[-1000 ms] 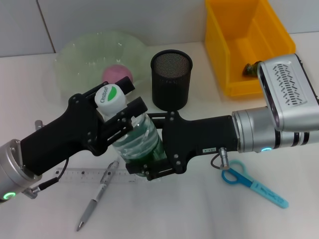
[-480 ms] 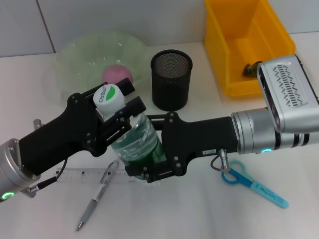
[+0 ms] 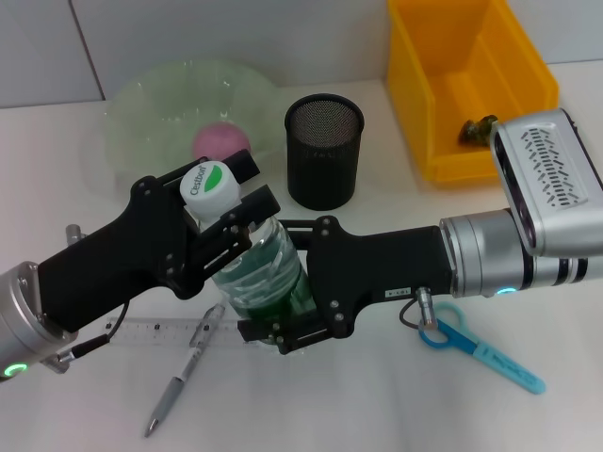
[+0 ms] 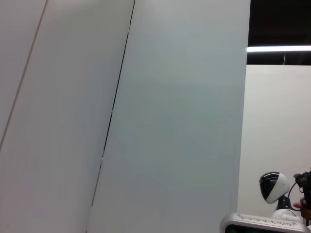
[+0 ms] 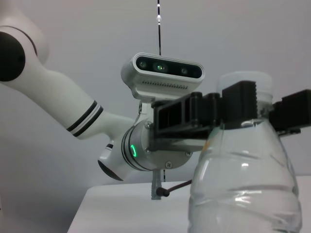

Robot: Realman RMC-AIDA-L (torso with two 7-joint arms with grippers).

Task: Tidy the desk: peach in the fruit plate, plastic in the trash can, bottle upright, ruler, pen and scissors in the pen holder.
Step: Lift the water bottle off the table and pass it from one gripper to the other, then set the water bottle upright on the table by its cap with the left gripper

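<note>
White table (image 3: 377,395): we hold the bottle (image 3: 268,268) upright, left gripper (image 3: 219,209) jaws clamped at its neck, right gripper (image 3: 278,301) jaws closed around its base. Ruler (image 3: 155,331), pen (image 3: 181,379) and scissors (image 3: 476,346) lie nearby.

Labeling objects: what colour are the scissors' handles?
Light blue, on the scissors; clearest in the head view.

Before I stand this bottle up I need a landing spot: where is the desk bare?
Bare desk lies between the pen holder and the yellow bin, and along the near edge between the pen and scissors. It is crowded mid-desk, where both grippers hold the bottle over the ruler.
</note>
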